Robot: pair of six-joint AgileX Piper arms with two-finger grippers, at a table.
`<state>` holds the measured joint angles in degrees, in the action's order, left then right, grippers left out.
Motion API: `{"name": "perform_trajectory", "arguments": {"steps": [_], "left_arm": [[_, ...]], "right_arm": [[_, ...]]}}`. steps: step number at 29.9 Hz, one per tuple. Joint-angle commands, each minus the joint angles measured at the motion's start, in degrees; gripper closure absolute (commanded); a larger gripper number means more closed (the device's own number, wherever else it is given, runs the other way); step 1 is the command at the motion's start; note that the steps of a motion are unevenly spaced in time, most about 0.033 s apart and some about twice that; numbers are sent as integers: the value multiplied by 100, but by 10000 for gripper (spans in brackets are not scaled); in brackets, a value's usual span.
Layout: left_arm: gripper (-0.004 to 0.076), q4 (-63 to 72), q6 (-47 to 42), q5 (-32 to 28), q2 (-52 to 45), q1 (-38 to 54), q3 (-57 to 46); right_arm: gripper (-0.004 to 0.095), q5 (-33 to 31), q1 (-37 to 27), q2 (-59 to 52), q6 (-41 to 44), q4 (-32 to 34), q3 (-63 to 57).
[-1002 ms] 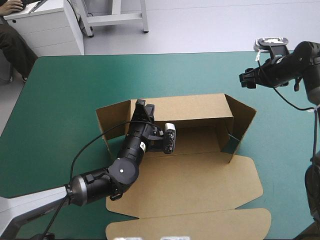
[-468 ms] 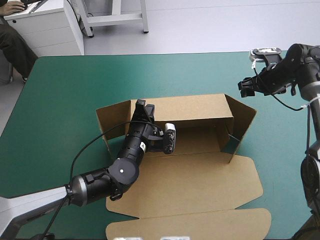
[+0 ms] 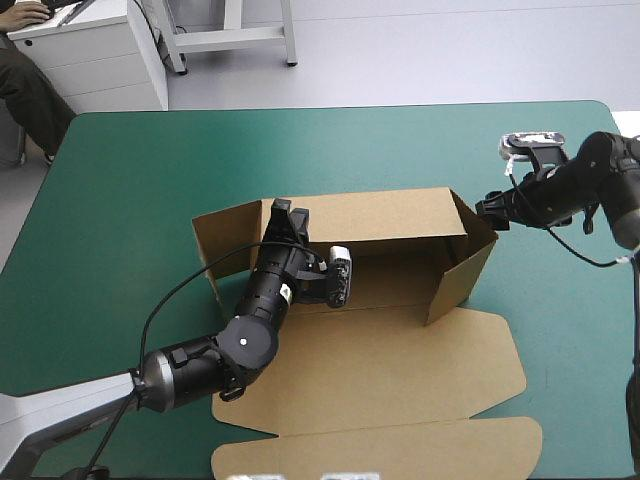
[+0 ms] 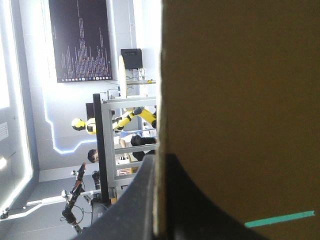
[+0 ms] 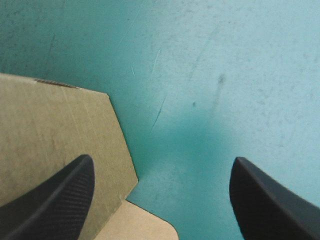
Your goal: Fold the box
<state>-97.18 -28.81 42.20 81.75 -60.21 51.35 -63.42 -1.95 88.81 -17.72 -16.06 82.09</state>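
Note:
The brown box [image 3: 370, 360] lies mid-table with its long back wall [image 3: 380, 215] raised and its lid flat toward the near edge. My left gripper [image 3: 283, 213] reaches over the base and is shut on the back wall's top edge near its left end. In the left wrist view the board's edge [image 4: 159, 100] runs up from between the black fingers [image 4: 200, 200]. The right side flap [image 3: 462, 265] is angled inward. My right gripper [image 3: 490, 210] stands open against that flap's outer top corner. The right wrist view has brown board [image 5: 50, 125] under one finger [image 5: 55, 200] of the right gripper [image 5: 162, 161].
The left side flap [image 3: 225, 245] stands splayed outward. Bare teal-green cover [image 3: 300, 150] stretches beyond the box and on both sides of it. A white cabinet [image 3: 90, 50] stands past the table's far left corner. The table's right edge [image 3: 625, 140] is close to the right arm.
My right gripper came in from the far right and down to the right flap. That flap swung inward from its splayed stance. The left gripper has not moved.

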Motion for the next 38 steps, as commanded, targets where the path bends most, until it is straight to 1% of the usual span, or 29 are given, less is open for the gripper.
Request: {"name": "perform_trajectory", "arguments": {"steps": [1, 5, 9, 13, 15, 23, 33, 38], "left_arm": [[734, -611, -61, 233, -189, -32, 184], [734, -611, -61, 233, -189, -32, 184], [734, -611, -71, 233, -189, -32, 184], [734, -611, -71, 233, -189, -32, 184], [734, -611, -71, 220, -189, -32, 184], [734, -611, -71, 220, -189, -32, 184], [734, -611, -71, 211, -189, -32, 184], [734, -611, -71, 182, -189, -32, 184]], "right_arm": [[217, 496, -54, -676, -408, -319, -465], [217, 1006, -54, -1077, -726, -655, -1196], [217, 1262, -54, -1330, -980, -733, -1735], [217, 1289, -54, -1488, -1513, -984, -2099], [217, 1302, -54, -1557, -1863, -1213, -2265], [217, 1280, -54, -1598, -2949, -1904, -2514], [217, 1362, -54, -1598, -3916, -2791, -2712], [217, 1420, -26, -1598, -3998, -2972, -2769]]}}
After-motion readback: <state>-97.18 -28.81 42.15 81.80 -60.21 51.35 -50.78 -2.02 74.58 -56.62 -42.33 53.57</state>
